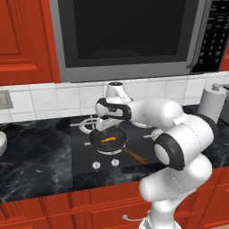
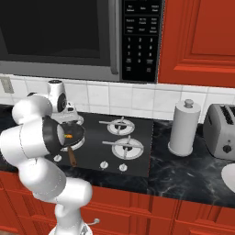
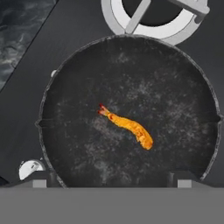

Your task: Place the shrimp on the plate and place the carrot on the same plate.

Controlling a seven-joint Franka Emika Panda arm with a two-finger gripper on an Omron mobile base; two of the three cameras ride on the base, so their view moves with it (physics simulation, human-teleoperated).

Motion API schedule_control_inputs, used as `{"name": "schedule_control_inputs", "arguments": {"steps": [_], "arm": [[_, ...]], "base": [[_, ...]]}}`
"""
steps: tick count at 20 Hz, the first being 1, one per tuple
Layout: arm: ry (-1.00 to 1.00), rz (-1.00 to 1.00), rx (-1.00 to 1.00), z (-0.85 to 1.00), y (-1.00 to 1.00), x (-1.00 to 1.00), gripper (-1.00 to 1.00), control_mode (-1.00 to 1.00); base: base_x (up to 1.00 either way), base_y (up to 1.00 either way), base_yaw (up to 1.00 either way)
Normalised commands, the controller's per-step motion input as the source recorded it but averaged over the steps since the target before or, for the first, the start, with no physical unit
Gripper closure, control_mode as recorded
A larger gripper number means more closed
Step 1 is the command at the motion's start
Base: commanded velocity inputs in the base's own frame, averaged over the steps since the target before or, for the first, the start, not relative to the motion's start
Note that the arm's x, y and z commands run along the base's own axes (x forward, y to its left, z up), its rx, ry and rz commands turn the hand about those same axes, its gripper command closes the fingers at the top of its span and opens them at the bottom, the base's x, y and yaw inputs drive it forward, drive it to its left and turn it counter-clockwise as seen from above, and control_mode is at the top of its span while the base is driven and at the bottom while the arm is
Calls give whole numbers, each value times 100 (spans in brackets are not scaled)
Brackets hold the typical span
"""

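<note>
The gripper (image 3: 112, 180) hangs with its 2 fingers spread wide directly above the shrimp (image 3: 127, 126), which lies mid-pan (image 3: 78, 78) on the near-left burner, presumably lined up to descend and pinch it.

The shrimp (image 3: 127, 126) was orange with a red tail; the pan (image 3: 78, 144) beneath the jaws was speckled black.

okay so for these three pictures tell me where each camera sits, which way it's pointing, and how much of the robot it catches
Left base view: behind the arm's left, facing the stove; arm rises lower right.
Right base view: behind its right, same stove; arm lower left, toaster far right.
Hand view: looks straight down between open end effector fingertips.
Shared: all show the shrimp lying in the black pan.
</note>
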Motion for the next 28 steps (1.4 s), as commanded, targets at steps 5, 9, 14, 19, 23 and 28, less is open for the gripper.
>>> {"name": "schedule_control_inputs", "arguments": {"steps": [5,9,14,19,23,28], "arm": [[0,3,0,-18,6,11,-100,-100],[0,7,0,-34,0,6,-100,-100],[0,4,0,-35,0,1,-100,-100],[0,1,0,-40,0,1,-100,-100],[0,5,-1,-44,0,0,-100,-100],[0,8,-2,-45,0,4,-100,-100]], "base": [[0,0,0],[0,0,0],[0,0,0],[0,0,0],[0,0,0],[0,0,0]]}}
